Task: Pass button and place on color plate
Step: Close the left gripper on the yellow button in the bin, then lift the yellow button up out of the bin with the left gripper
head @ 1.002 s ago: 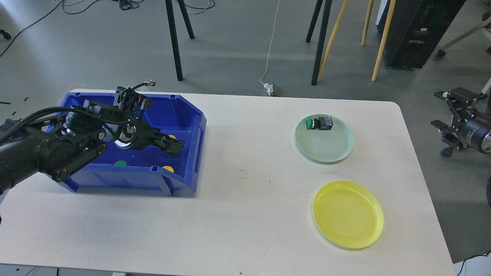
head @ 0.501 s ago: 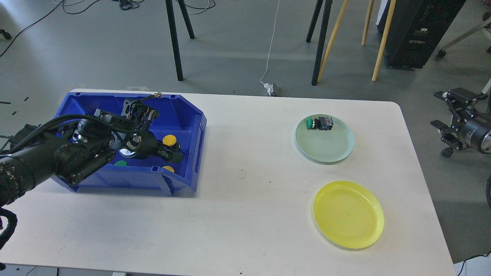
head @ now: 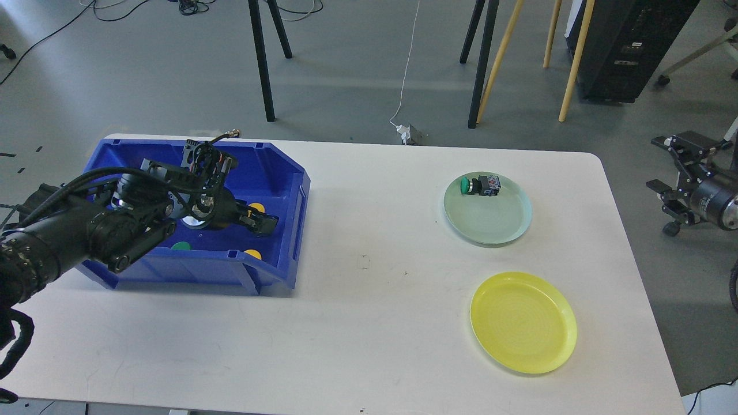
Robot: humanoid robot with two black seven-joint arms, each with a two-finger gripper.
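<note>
Right now our left gripper (head: 264,222) sits down inside the blue bin (head: 288,173), which stands at the far left corner of the white table (head: 369,323). Its fingers point toward the right edge of the table, and they look dark and close together; we cannot tell whether they are apart or already clamped on something.

A yellow button (head: 257,207) shows just behind the fingertips, on their far side, touching or almost touching them. A second yellow button (head: 252,254) lies on the near side, by the bin's front wall, and a green button (head: 181,246) rests further toward the left edge, under our forearm. Each shows only its round cap, so we cannot make out any long axis.

The move ahead, as we judge it, turns on this: the nearest yellow cap lies a little beyond the gripper tip, toward the far edge, so the fingers need only a small shift that way before closing.

Our right gripper (head: 669,173) hangs off the right edge of the table, well apart from everything, with its fingers spread. The left arm is plainly the nearer one for the pick.

Near the right edge, a green plate (head: 490,227) already holds a green-capped button (head: 481,185), and the yellow plate (head: 522,346) sits bare, toward the near right corner. A patterned label shows on that button's body, but we cannot read it.
</note>
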